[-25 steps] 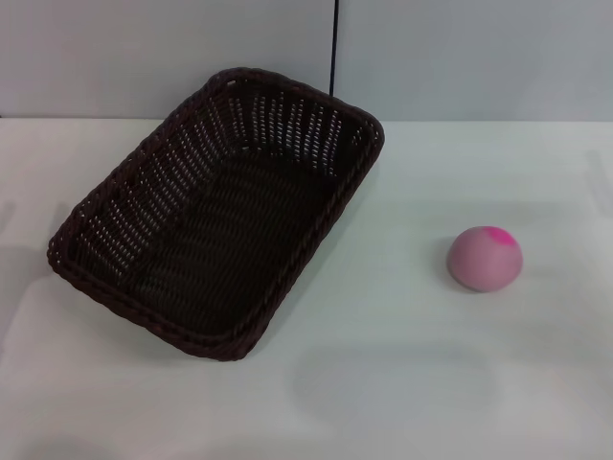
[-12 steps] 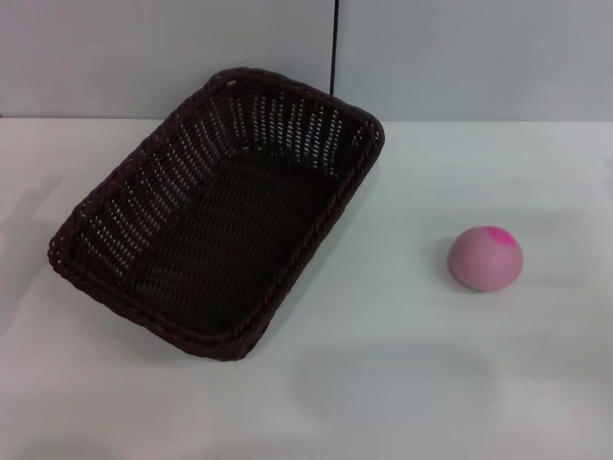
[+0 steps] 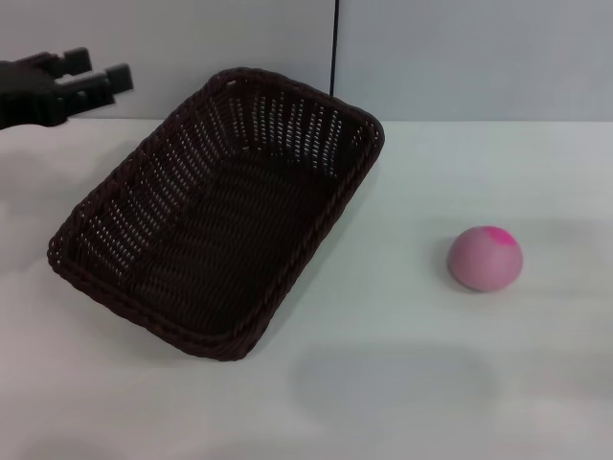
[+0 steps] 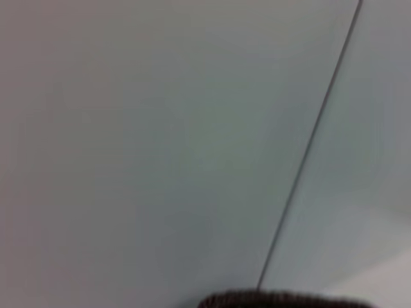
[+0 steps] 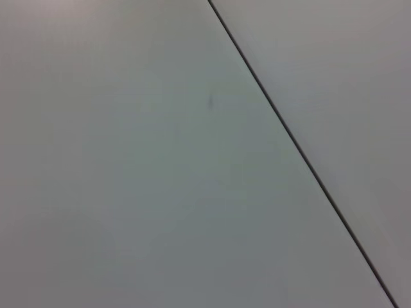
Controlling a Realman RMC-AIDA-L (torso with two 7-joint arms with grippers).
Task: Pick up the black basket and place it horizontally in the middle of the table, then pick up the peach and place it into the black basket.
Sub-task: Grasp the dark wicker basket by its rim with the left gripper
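The black basket (image 3: 218, 216) lies empty on the left half of the white table (image 3: 402, 374), turned diagonally, its long side running from the near left to the far right. The peach (image 3: 487, 258) sits on the table to the right, well apart from the basket, with its magenta spot on top. My left gripper (image 3: 95, 70) is in the air at the far left, above and to the left of the basket's far corner, open and empty. A sliver of the basket's rim (image 4: 282, 299) shows in the left wrist view. My right gripper is out of view.
A grey wall with a dark vertical seam (image 3: 334, 48) stands behind the table. The right wrist view shows only that wall and the seam (image 5: 302, 157).
My left gripper has come into the head view at the upper left; before, no arm showed there. The basket and the peach have not moved.
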